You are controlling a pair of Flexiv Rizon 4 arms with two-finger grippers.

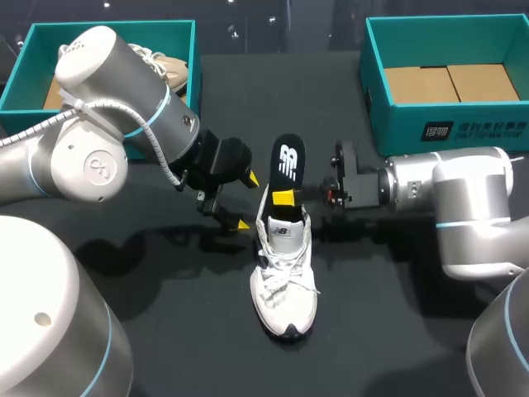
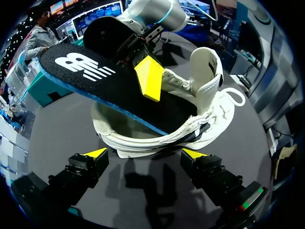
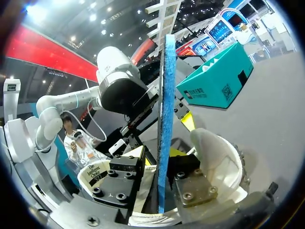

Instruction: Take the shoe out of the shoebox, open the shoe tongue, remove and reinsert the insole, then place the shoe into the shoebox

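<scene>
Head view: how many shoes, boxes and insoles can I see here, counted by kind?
Shoes: 2, a white shoe on the table and a beige shoe inside the left box
Teal boxes: 2, the left box and the right box
Insoles: 1, a black insole poking out of the white shoe
Total: 5

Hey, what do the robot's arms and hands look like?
The left arm and right arm are rounded silver-grey tubes with thin blue joint rings; a pale cable runs along the left. The left hand and right hand are black, with yellow-tipped fingers.
</scene>
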